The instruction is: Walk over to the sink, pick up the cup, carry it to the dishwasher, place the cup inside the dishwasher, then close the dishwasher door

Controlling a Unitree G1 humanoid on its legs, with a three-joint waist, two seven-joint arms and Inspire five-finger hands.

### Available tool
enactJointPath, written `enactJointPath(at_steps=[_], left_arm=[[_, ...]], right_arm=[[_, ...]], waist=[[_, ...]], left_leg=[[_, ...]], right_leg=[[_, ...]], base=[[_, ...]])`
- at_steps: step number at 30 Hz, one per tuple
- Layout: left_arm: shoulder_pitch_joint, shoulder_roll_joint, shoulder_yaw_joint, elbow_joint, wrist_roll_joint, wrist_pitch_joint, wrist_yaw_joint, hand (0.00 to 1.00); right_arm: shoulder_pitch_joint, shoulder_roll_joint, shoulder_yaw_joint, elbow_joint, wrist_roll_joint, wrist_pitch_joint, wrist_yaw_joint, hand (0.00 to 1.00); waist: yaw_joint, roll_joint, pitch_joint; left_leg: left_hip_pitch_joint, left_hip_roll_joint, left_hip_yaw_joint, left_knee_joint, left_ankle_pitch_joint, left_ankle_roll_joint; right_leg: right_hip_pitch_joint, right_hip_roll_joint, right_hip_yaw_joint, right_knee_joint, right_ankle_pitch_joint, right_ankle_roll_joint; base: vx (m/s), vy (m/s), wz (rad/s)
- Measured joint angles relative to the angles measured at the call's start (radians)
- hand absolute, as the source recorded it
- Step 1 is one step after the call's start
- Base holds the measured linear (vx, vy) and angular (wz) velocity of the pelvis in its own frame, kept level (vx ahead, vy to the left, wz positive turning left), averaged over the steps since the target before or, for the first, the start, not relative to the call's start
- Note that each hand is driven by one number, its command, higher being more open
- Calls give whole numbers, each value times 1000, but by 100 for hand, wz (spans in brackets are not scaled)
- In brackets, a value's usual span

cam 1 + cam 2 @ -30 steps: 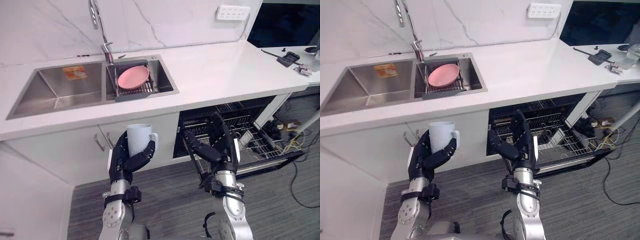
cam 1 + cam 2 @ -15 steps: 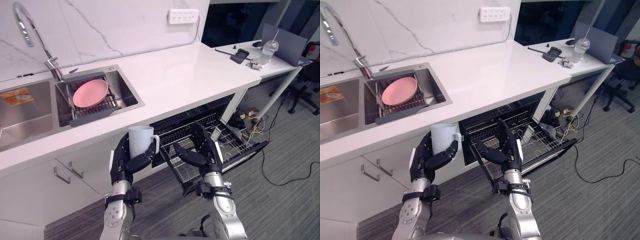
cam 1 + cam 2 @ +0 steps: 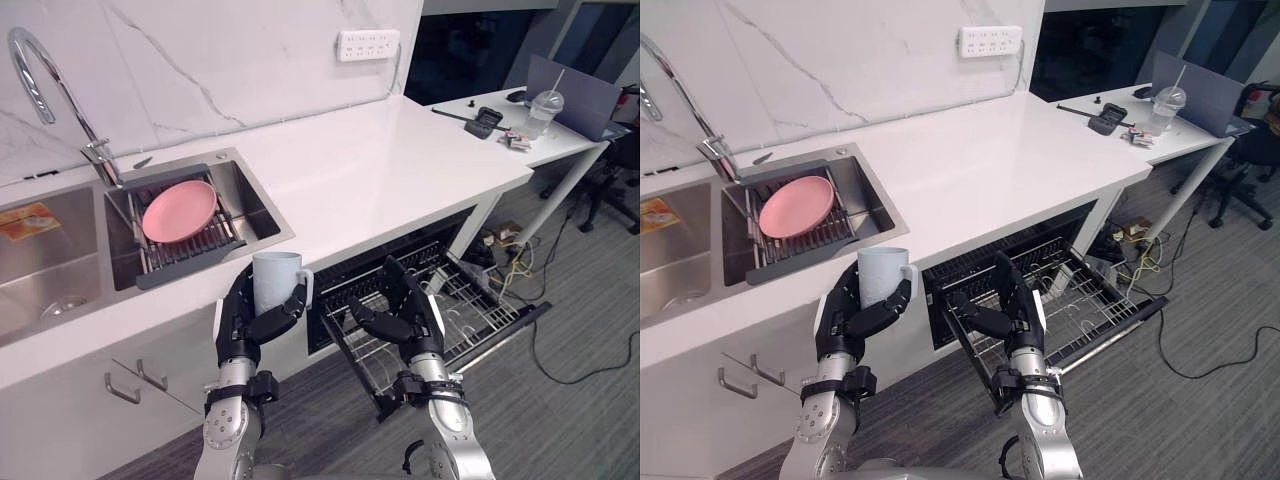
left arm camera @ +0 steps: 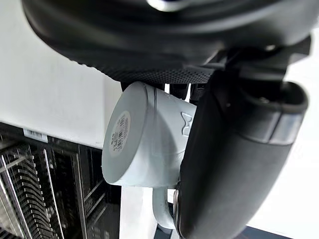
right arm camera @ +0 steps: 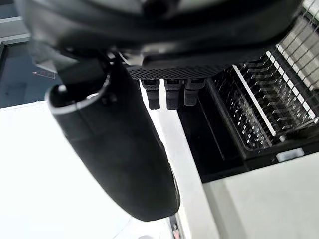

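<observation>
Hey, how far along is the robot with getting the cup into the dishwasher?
Pickup looks done: the left hand is curled round the white cup, upright, away from the sink. In hand: the carry, with the open right hand in front of the dishwasher's pulled-out rack. Left: setting the cup in the rack and closing the dishwasher door, which lies open.

No word, number or sign can be read. The cup (image 4: 149, 144) has a round sticker (image 4: 119, 131) on its base, with fine print and what may be a barcode, too small to make out. A small raised mark (image 4: 186, 121) sits on the cup's side, its shape unclear. A white strip label (image 4: 34, 134) on the dishwasher (image 4: 45, 194) frame carries tiny dark print, also illegible. In the sink (image 3: 40, 265), at 9 o'clock from the plate (image 3: 180, 210), lies an orange sticker (image 3: 25, 215) with a blurred design.
</observation>
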State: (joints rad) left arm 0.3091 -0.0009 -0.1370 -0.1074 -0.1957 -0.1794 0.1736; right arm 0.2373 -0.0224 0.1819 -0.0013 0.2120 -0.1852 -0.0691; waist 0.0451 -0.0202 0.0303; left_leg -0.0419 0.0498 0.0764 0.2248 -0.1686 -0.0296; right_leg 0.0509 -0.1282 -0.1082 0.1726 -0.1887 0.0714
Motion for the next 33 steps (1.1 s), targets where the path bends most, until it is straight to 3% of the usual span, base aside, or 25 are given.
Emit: enactJointPath(at_steps=[3, 10, 20, 33], left_arm=[[-12, 16, -16, 5, 2, -1, 0, 30], [-75, 35, -28, 61, 23, -1, 0, 30], [-172, 61, 3, 89, 62, -1, 45, 30], [-229, 71, 62, 117, 78, 0, 91, 30]], right_arm=[[-13, 1, 0, 13, 4, 0, 19, 90], [-31, -7, 5, 25, 69, 3, 40, 90], [-33, -18, 109, 25, 82, 4, 92, 90], [-72, -47, 129, 7, 122, 4, 121, 90]], waist=[[-7, -3, -3], [-18, -3, -3], [-36, -6, -6], [-62, -6, -12]], left_leg=[[24, -9, -3, -84, 45, -2], [70, -10, 15, -153, 81, -3], [69, -15, 71, -154, 89, 8], [69, -15, 113, -155, 90, 11]], right_leg=[[2, 3, 0, -29, 21, -7], [11, 9, 24, -43, 35, -6], [3, 7, 88, -110, 93, 10], [-6, 9, 140, -154, 132, 21]], base=[[20, 8, 3], [-24, -4, -8], [-55, 38, -18], [-24, 15, -12]])
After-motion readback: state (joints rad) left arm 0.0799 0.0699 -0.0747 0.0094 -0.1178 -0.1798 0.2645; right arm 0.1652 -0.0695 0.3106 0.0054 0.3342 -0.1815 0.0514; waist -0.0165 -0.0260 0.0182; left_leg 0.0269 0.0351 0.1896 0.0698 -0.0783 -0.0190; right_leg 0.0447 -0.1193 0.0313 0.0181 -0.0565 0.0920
